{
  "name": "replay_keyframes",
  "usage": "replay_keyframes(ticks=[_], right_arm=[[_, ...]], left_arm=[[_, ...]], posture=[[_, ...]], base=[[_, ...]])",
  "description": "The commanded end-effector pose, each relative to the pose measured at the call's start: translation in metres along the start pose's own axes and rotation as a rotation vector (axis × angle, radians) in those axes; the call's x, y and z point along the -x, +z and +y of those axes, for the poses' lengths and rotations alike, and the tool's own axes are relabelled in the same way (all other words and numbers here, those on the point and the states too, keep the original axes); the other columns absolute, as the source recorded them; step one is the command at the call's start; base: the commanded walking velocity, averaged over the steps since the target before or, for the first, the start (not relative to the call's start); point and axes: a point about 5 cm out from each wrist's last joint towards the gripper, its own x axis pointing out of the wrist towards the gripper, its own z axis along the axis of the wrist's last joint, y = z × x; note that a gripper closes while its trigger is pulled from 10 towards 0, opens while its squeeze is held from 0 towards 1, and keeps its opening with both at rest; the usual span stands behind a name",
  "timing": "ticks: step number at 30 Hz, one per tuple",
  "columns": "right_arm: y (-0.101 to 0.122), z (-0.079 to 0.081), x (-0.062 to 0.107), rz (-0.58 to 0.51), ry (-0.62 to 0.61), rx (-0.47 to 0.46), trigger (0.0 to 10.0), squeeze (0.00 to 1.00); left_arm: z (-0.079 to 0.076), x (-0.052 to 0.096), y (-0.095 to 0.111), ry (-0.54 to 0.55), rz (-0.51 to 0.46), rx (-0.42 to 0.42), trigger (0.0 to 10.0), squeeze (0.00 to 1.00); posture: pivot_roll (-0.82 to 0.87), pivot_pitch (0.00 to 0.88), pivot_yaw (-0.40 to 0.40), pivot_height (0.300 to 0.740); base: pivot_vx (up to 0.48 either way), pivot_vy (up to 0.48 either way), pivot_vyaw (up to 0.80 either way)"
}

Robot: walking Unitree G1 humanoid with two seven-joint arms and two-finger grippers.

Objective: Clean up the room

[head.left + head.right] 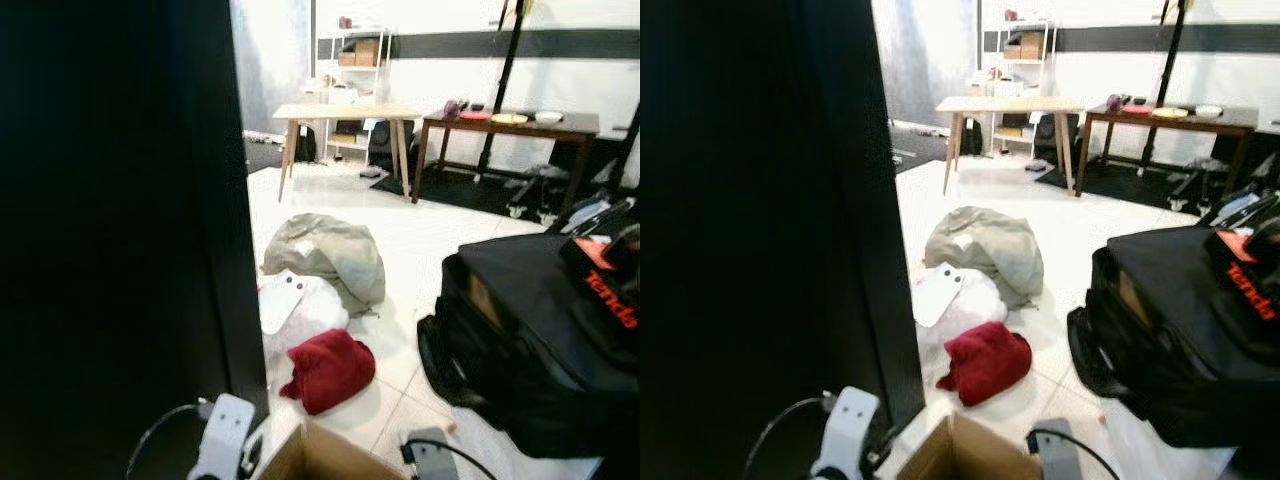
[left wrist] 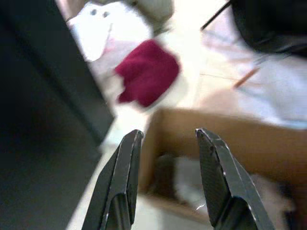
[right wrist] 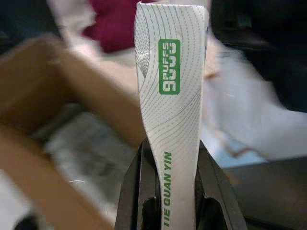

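Observation:
My right gripper point(image 3: 171, 143) is shut on a flat white packet point(image 3: 172, 72) with green print reading TIE GUAN YIN. It holds the packet upright above the edge of an open cardboard box point(image 3: 43, 96), which has pale crumpled things inside. My left gripper point(image 2: 168, 134) is open over the same box point(image 2: 230, 139), with nothing between its fingers. On the white tiled floor beyond the box point(image 1: 320, 455) lie a dark red cloth point(image 1: 328, 368), a white plastic bag point(image 1: 295, 305) and a grey-green garment point(image 1: 330, 255).
A tall black panel point(image 1: 120, 220) walls off the left side. A large black bag point(image 1: 540, 340) with an orange-lettered box on top stands at the right. Farther back are a light wooden table point(image 1: 345, 112), a dark table point(image 1: 510, 125) and a white shelf point(image 1: 355, 60).

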Motion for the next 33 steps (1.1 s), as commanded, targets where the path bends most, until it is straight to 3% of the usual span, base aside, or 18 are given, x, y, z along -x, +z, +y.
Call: replay_keyframes(ticks=[1,4,12,14,30,32,33], right_arm=[[0.001,0.0047,0.0002,0.002,0.014,-0.004,10.0,0.0],[0.0013,0.0042,0.0003,0.002,0.014,0.002,10.0,0.0],[0.0013,0.0039,0.0006,0.002,0.014,0.002,10.0,0.0],[0.0013,0.0052,0.0008,0.003,0.017,0.002,10.0,0.0],[0.0012,0.0062,-0.0007,0.02,0.039,0.029,10.0,0.0],[-0.0015,0.0069,-0.0066,0.087,0.119,0.121,10.0,0.0],[-0.0015,0.0069,-0.0066,0.087,0.119,0.121,10.0,0.0]], left_arm=[[0.0064,0.0025,-0.0066,0.019,0.033,0.021,10.0,0.0],[0.0066,0.002,-0.0043,0.013,0.023,0.083,10.0,0.0],[0.0067,0.0025,-0.0041,0.013,0.018,0.079,10.0,0.0],[0.0088,0.0031,-0.0048,0.026,0.02,0.032,10.0,0.0],[0.0114,0.0044,-0.0091,-0.01,0.048,-0.04,10.0,0.0],[0.0067,0.0025,-0.0071,-0.074,0.035,-0.069,10.0,0.0],[0.0067,0.0025,-0.0071,-0.074,0.035,-0.069,10.0,0.0]], posture=[[-0.01,0.101,-0.016,0.74],[-0.01,0.101,-0.017,0.74],[-0.01,0.102,-0.016,0.74],[-0.01,0.099,-0.017,0.74],[0.0,0.102,-0.021,0.74],[-0.01,0.105,-0.02,0.74],[-0.01,0.105,-0.02,0.74]], base=[[0.0,0.0,0.0],[0.0,0.16,0.0],[0.0,0.48,0.0],[0.0,0.0,0.0],[0.0,0.0,0.0],[0.0,0.0,0.0],[0.0,0.0,0.0]])
